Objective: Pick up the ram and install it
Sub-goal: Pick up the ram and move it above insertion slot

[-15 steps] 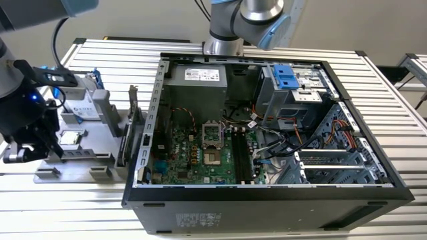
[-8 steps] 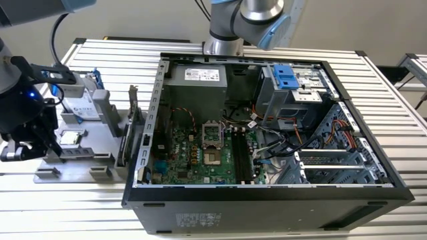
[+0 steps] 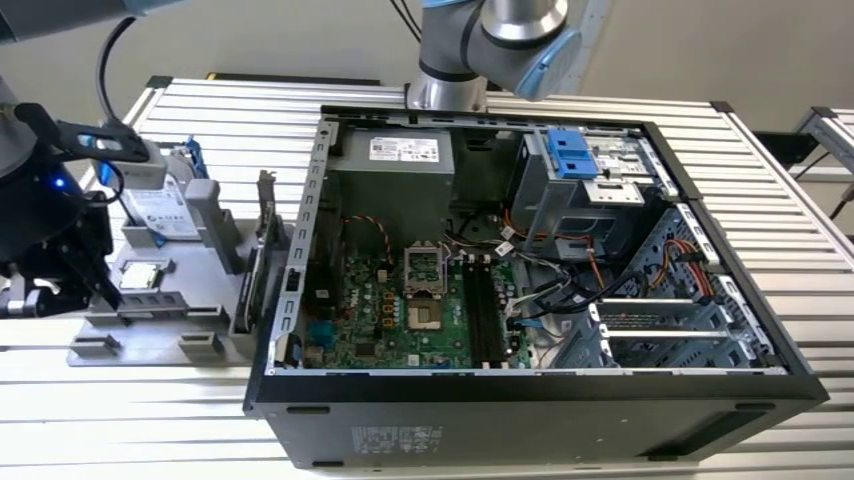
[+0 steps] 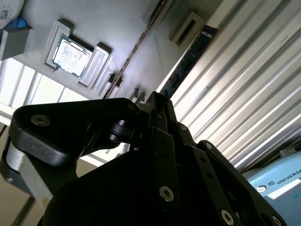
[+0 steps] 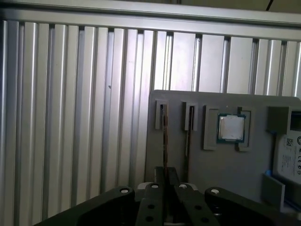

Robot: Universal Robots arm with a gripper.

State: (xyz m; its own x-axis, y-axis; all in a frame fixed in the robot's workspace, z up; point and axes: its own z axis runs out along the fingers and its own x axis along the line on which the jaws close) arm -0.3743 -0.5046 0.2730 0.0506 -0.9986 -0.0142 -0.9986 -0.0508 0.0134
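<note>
Exterior view: open PC case [image 3: 534, 250] on bench [image 3: 120, 430] w/ grey fixture [image 3: 174, 325] at its 9 o'clock, gripper [image 3: 87, 290] low over it; first wrist view has jaws narrow, seemingly pinching the ram [image 5: 164, 141], which is held on edge above the fixture, out of its slot [image 5: 159, 117].

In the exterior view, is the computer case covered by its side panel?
No, the computer case lies open, with its green motherboard in plain sight.

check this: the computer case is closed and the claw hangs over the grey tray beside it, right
No, the exterior view shows the computer case open, its circuit board bare. The claw does hang over the grey tray beside it.
</note>
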